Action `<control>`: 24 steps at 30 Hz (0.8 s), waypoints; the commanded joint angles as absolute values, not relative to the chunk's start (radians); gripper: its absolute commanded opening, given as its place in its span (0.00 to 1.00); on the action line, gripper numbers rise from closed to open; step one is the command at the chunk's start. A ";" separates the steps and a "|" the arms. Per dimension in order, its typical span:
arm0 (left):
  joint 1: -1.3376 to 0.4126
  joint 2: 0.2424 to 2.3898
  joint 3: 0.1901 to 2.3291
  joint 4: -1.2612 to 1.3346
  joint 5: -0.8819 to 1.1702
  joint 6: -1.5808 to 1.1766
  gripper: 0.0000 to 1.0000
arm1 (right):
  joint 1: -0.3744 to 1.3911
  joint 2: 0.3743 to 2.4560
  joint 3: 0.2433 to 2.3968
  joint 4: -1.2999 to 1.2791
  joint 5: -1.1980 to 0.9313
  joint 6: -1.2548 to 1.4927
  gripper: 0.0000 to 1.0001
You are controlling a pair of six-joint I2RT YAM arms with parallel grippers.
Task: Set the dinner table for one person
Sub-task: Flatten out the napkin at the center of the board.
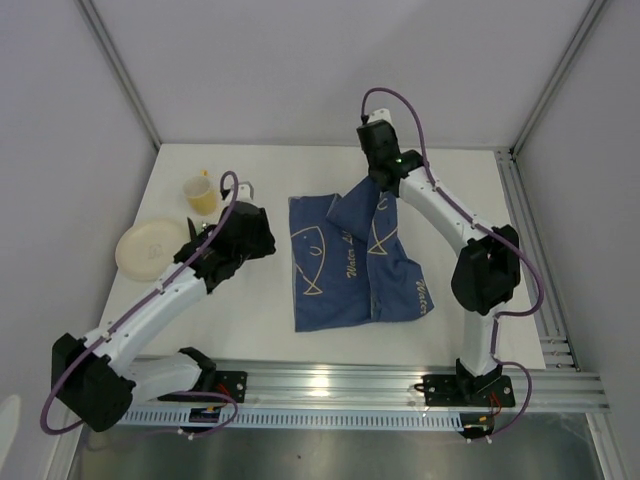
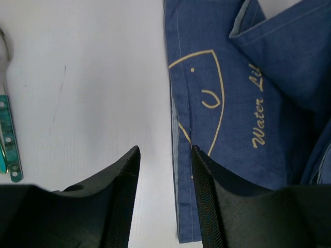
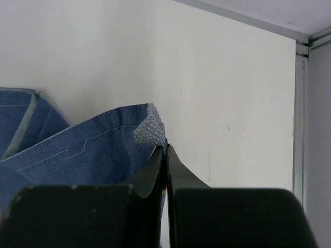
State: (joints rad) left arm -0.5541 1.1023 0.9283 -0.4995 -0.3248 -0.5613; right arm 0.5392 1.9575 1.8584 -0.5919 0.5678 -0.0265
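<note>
teal item (image 2: 9, 139) cut by edge, cloth (image 3: 93, 150) hem hidden inside right pincer (image 3: 165, 150)

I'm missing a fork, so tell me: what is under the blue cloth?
The white table shows around the blue cloth. The right gripper pinches one far corner up, and nothing but tabletop shows past it. Whatever lies beneath the flat part is covered.

A robot lab cell, not a home: a bare white tabletop (image 1: 255, 310) boxed in by plain panel walls (image 1: 300, 70) on aluminium posts (image 1: 120, 70), the left arm (image 1: 160, 300) and right arm (image 1: 440, 205) bolted to a slotted rail (image 1: 350, 385) along its near edge, purple cables (image 1: 532, 285) looping free
</note>
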 commanded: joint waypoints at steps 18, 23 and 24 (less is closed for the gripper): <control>-0.613 1.438 1.110 -0.420 -0.008 -0.589 0.71 | 0.209 1.992 1.905 -0.512 0.571 0.137 0.00; -0.660 1.571 1.187 -0.483 0.046 -0.595 0.71 | 0.144 2.085 1.982 -0.535 0.534 0.146 0.00; -0.664 1.586 1.196 -0.488 0.067 -0.597 0.71 | 0.137 2.123 1.994 -0.543 0.528 0.146 0.00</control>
